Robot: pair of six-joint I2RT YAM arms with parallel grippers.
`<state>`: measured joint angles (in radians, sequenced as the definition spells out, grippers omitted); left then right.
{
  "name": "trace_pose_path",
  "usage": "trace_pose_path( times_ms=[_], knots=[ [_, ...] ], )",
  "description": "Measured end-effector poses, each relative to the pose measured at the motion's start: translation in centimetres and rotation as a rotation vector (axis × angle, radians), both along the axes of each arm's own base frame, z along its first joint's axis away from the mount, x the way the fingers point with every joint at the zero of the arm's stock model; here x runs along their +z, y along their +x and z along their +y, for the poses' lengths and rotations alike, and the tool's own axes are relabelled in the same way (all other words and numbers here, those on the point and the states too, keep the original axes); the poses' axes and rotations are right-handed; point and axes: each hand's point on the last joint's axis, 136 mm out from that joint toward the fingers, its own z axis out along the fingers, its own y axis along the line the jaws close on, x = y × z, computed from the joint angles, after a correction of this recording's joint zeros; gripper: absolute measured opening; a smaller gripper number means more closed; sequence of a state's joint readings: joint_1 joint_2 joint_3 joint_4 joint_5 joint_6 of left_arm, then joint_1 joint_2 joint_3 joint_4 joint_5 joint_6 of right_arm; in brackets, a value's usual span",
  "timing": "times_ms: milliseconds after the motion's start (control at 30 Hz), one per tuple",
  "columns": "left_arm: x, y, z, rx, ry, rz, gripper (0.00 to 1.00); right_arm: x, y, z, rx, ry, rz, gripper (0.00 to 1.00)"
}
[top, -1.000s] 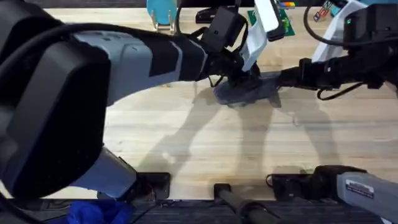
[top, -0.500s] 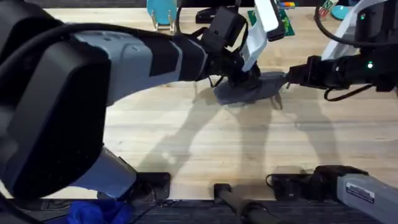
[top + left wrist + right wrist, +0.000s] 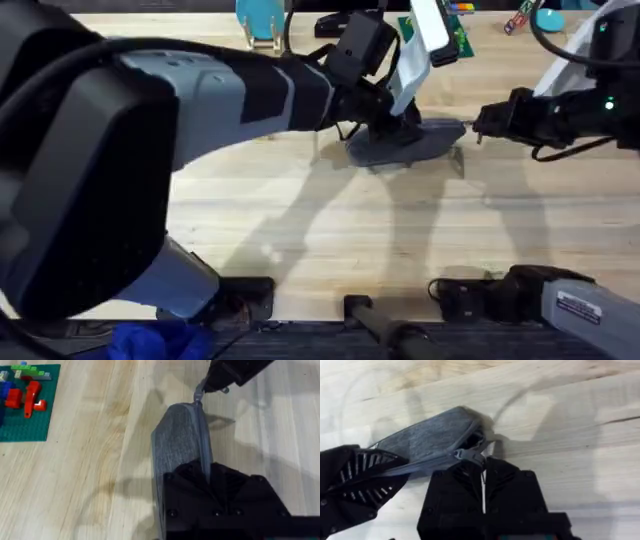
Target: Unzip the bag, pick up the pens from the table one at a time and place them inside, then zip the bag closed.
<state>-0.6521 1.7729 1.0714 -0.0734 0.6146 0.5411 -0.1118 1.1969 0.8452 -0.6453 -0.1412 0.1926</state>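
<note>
The grey-blue bag (image 3: 410, 143) is held up over the table (image 3: 330, 230) at the back middle. My left gripper (image 3: 385, 125) is shut on the middle of the bag, which shows in the left wrist view as grey fabric (image 3: 182, 440) running away from the black fingers (image 3: 175, 485). My right gripper (image 3: 478, 125) is shut on the zipper pull (image 3: 469, 454) at the bag's right end (image 3: 427, 440). From the left wrist, that pull (image 3: 199, 394) hangs at the bag's far tip under the right gripper (image 3: 215, 385). The zipper line looks closed along the top. The pens are at the back right edge.
A green brick plate (image 3: 27, 405) with small coloured bricks lies beside the bag, towards the table's back. A blue object (image 3: 260, 20) stands at the back edge. The left arm (image 3: 150, 120) looms large over the table's left half. Bare wood stretches in front of the bag.
My right gripper has moved right, drawing the zipper pull out to the bag's right end. The left gripper has held its place on the bag's middle.
</note>
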Motion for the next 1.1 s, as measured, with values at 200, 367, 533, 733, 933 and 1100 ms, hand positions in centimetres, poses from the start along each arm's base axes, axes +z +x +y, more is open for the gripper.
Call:
trace_pose_path(
  times_ms=[200, 367, 533, 733, 933, 1100],
  knots=[
    [0.1, -0.2, -0.2, -0.008, -0.005, 0.000, 0.042, -0.2, -0.3, -0.9, -0.045, 0.001, 0.017, 0.036],
    [0.1, -0.2, -0.2, -0.008, -0.004, 0.001, 0.042, -1.9, -0.2, -1.5, -0.083, 0.003, 0.077, 0.036],
    [0.0, -0.3, -0.1, -0.008, -0.001, 0.006, 0.042, -3.7, 0.0, -2.1, -0.137, -0.004, 0.138, 0.036],
    [0.0, -0.3, -0.1, -0.008, 0.000, 0.006, 0.042, -5.0, 0.1, -2.3, -0.175, 0.005, 0.175, 0.036],
    [0.0, -0.3, -0.1, -0.007, 0.000, 0.007, 0.042, -6.2, -0.1, -2.5, -0.196, 0.003, 0.222, 0.035],
    [0.0, -0.2, -0.1, -0.007, 0.000, 0.007, 0.042, -6.3, -0.3, -3.0, -0.215, -0.012, 0.230, 0.034]
  ],
)
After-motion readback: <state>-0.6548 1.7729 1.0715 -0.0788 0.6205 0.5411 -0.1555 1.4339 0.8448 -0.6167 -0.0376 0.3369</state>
